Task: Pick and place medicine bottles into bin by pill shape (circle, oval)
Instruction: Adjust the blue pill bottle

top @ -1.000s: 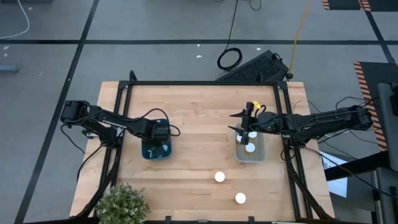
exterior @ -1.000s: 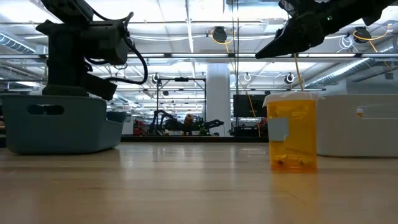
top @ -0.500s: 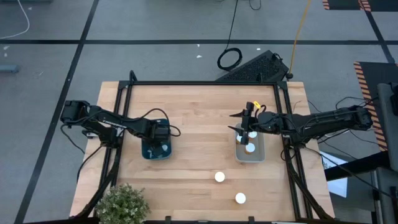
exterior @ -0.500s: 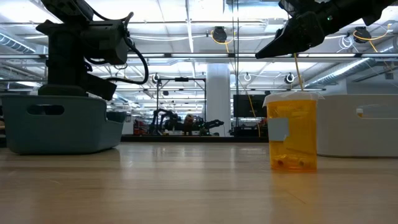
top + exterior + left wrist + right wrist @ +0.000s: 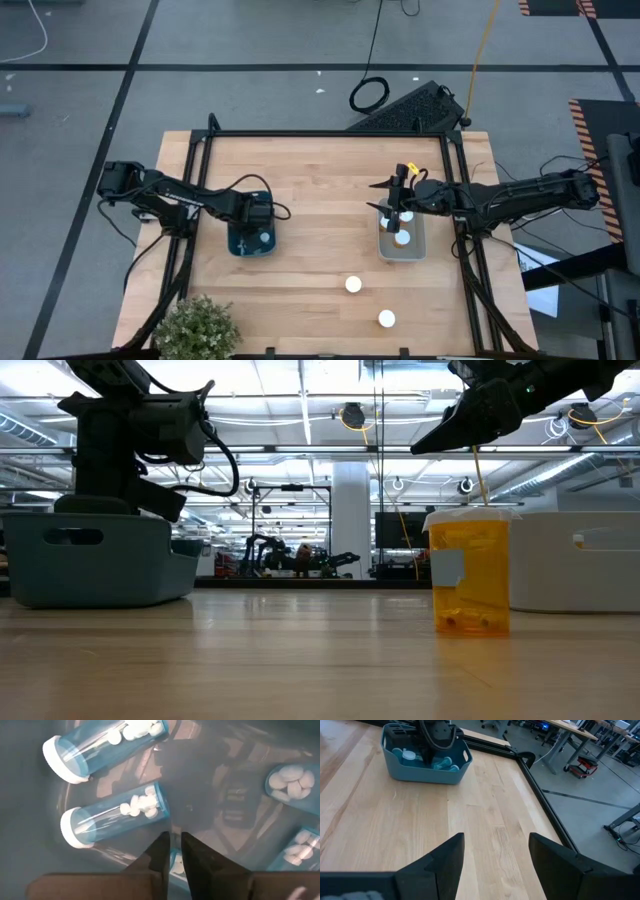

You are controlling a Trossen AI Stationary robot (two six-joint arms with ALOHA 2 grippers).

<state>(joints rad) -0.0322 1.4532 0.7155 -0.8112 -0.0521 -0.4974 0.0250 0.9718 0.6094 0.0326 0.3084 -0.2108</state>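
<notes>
Our left hand (image 5: 258, 225), fingers nearly closed and empty, sits inside the blue bin (image 5: 236, 247). Our right hand (image 5: 397, 208) hangs open over the grey bin (image 5: 416, 247); two bottles (image 5: 353, 284) wait at lower centre of the counter (image 5: 320, 180).

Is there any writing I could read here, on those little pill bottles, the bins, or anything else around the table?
None can be read.
The amber bottle in the low view has a pale label patch, with no legible print.
The blue bottles under the left gripper show only pills, no lettering.
The blue bin and the white bin carry no visible markings.
The dark slab behind the table shows no legible print.
</notes>
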